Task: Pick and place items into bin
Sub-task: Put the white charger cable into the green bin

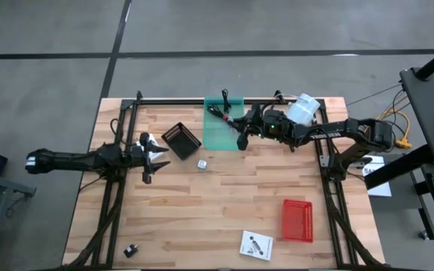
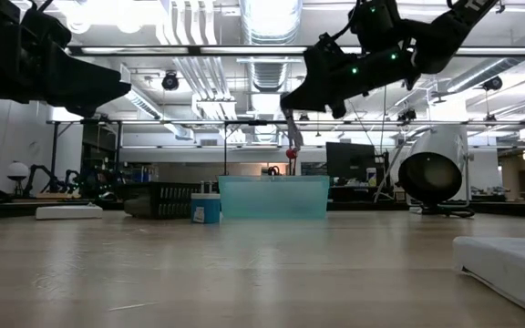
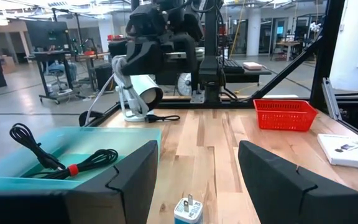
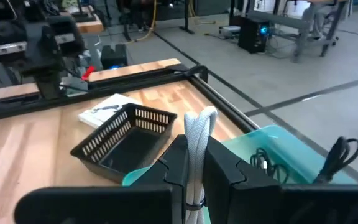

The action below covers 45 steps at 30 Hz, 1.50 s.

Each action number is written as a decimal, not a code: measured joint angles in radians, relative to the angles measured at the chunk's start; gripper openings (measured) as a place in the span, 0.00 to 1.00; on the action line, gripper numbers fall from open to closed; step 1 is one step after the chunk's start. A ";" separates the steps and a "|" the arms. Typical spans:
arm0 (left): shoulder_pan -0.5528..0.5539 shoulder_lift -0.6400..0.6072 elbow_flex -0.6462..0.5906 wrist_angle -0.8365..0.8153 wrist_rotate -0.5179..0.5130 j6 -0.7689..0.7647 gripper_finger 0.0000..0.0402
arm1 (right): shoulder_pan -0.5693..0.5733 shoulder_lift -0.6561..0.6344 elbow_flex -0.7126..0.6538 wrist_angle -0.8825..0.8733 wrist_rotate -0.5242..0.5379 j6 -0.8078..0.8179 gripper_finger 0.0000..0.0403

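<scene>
From above, the right gripper (image 1: 241,141) hung at the teal bin's (image 1: 218,134) near edge; the left gripper (image 1: 157,156), fingers wide, waited beside a black basket (image 1: 181,140). In the right wrist view, its fingers clamped a white looped cable (image 4: 197,138). A coiled black cable (image 3: 67,163) lay inside the bin.

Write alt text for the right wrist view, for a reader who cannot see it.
The right claw is shut on a folded white cable, held above the edge of a teal bin that already holds a coiled black cable. Beyond it on the wooden table sit an empty black basket and a flat white packet.
</scene>
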State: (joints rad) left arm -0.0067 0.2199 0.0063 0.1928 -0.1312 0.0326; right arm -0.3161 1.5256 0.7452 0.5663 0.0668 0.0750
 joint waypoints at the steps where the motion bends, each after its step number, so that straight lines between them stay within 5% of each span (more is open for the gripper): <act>1: 0.000 0.000 0.000 0.000 0.000 0.000 0.52 | 0.000 0.013 0.000 0.009 0.001 0.001 0.04; 14: 0.000 0.000 -0.001 0.001 0.000 0.000 0.52 | -0.090 0.256 0.118 0.125 0.015 0.028 0.04; 45: 0.000 0.005 -0.001 0.008 0.000 0.000 0.52 | -0.241 0.271 0.186 0.014 0.014 0.062 0.04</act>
State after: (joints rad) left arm -0.0069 0.2251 0.0049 0.2005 -0.1314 0.0329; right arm -0.5568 1.7962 0.9310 0.5804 0.0808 0.1370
